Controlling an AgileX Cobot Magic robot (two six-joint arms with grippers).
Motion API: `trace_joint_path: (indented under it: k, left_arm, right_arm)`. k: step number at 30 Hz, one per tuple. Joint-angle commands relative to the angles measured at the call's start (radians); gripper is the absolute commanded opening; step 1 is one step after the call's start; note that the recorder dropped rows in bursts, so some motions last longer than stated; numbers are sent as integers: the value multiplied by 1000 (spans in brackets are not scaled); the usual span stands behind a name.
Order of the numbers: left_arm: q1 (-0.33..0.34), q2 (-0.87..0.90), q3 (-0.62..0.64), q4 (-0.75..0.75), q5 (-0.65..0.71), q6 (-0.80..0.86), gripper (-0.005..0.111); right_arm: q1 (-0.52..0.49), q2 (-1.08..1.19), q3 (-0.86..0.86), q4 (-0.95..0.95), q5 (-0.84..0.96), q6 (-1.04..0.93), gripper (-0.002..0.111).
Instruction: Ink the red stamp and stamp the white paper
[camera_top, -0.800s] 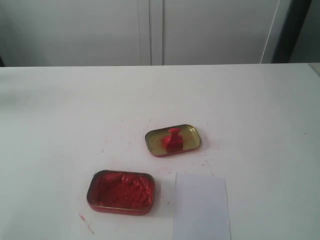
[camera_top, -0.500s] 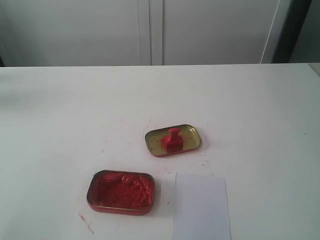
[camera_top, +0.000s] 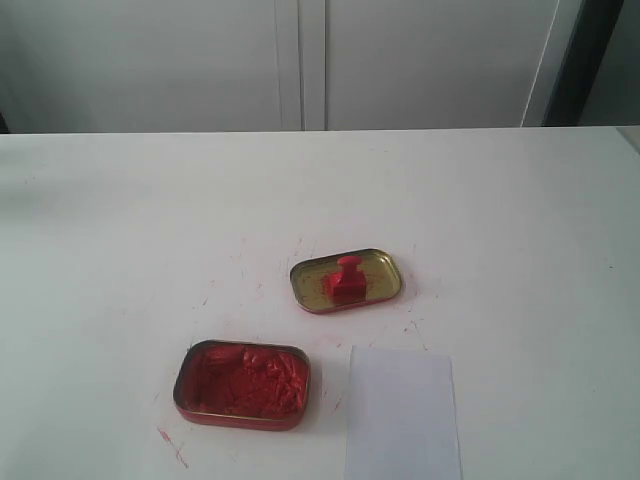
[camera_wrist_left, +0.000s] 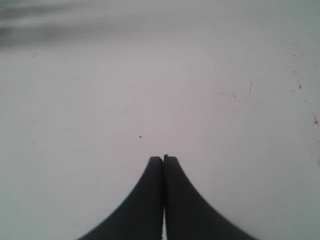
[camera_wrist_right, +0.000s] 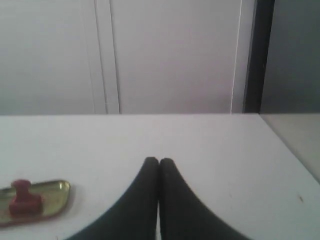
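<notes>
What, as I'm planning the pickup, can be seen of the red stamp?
The red stamp is a small, solid red, plastic-looking piece: a squarish block base with a short round knob on top. It stands upright, knob up, near the middle of the shallow gold lid, resting on its red-smeared floor. Nothing else touches it.

A wide white tabletop (camera_top: 120, 220) with a smooth matte surface carries three things, all nearer its front edge than its far one. Around the middle lies a shallow gold rounded rectangular metal lid (camera_top: 383, 270), open side up. Closer to the front edge and off to the left sits a rounded rectangular metal tin (camera_top: 240, 421) filled with lumpy red paste. Just beside the tin, on its right, a plain white rectangular sheet of paper (camera_top: 402, 415) lies flat, apart from both. Thin red streaks (camera_top: 170, 446) mark the bare surface around them, mostly by the tin and the lid.
</notes>
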Motion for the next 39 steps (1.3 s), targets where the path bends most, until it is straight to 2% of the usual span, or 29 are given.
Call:
trace_joint_path:
  k: [1,6,28,33,39]
  left_arm:
    - [-7,-4,5,-3,-3,0,0]
    - [-7,-4,5,-3,-3,0,0]
    - [-7,-4,5,-3,-3,0,0]
    - [-7,-4,5,-3,-3,0,0]
    - [-7,-4,5,-3,-3,0,0]
  right_arm:
    - [-5,-5,5,-6,-184,4,0]
    - [-5,-5,5,-6,-282,4,0]
    - [-5,-5,5,-6,-277,4,0]
    - [-5,-5,-40,-6,-210,4,0]
    - [-5,-5,-168,-8,-35,4,0]
